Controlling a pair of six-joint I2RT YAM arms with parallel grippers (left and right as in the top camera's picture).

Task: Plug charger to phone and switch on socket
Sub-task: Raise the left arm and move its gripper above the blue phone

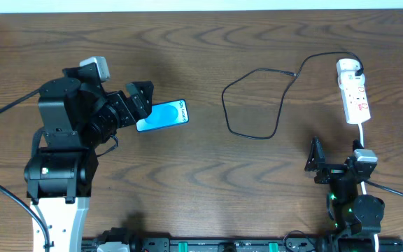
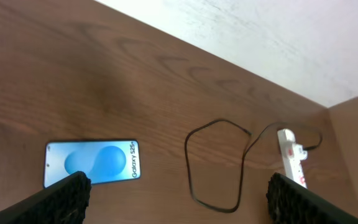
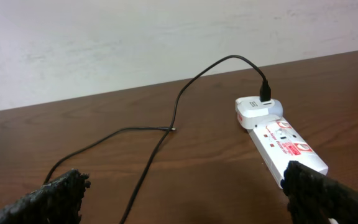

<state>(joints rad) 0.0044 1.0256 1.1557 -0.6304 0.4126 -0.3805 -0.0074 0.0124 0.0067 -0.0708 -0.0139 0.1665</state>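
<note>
The phone [image 1: 166, 115] lies flat left of the table's middle, its blue screen lit, and shows too in the left wrist view [image 2: 92, 163]. My left gripper [image 1: 137, 105] hovers just left of it, open and empty [image 2: 185, 202]. The charger's black cable [image 1: 252, 136] lies in a loose loop right of centre [image 2: 217, 209] [image 3: 142, 180]. Its white adapter [image 1: 348, 68] [image 3: 257, 111] sits in the far end of the socket [image 1: 357, 101] [image 3: 288, 146] [image 2: 291, 158]. My right gripper [image 1: 338, 155] stands open and empty [image 3: 188, 199] just short of the socket's near end.
The socket's white cord [image 1: 362, 136] runs from its near end towards the right arm's base. A pale wall [image 3: 135, 37] rises beyond the table's far edge. Bare wood lies between the phone and the cable loop.
</note>
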